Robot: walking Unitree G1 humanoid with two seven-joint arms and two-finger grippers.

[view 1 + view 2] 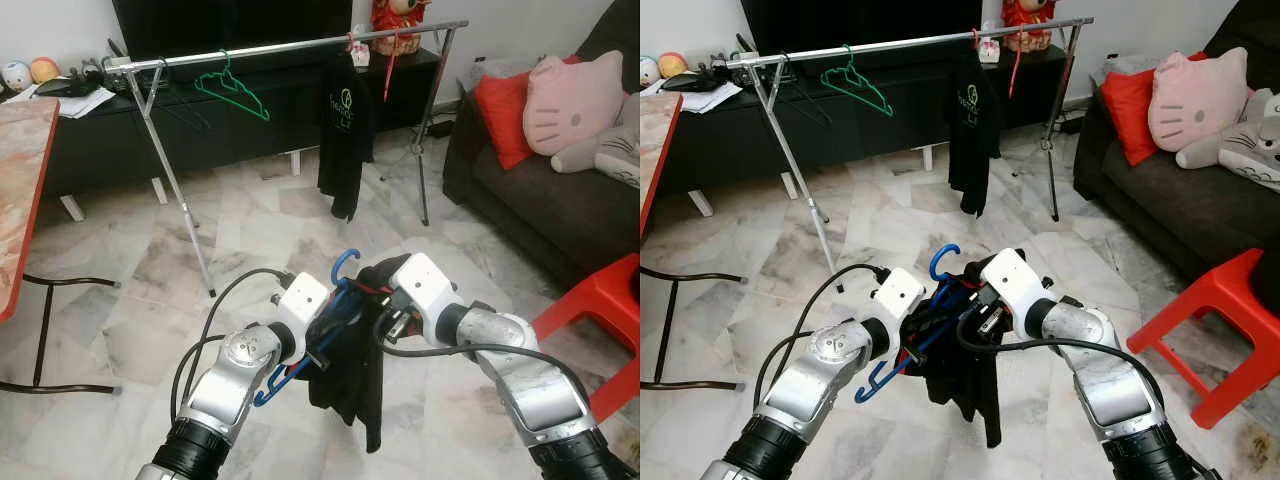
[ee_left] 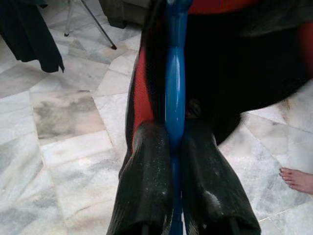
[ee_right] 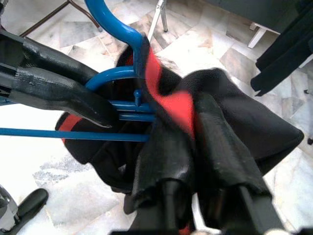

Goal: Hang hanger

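Blue hanger [image 1: 335, 300] with its black garment [image 1: 352, 375] is hanging between my arms, near me. Left jaws [image 2: 174, 147] are pinching its bar; right jaws [image 3: 193, 142] are bunching cloth, which is risking slipping off before reaching the far rail [image 1: 300, 45].

A pale marble-tiled floor [image 1: 250, 240] runs back to a long black TV cabinet [image 1: 250, 120] against the white wall, with a dark sofa [image 1: 560, 210] holding red and pink cushions on the right and a red plastic stool [image 1: 600, 310] nearby.
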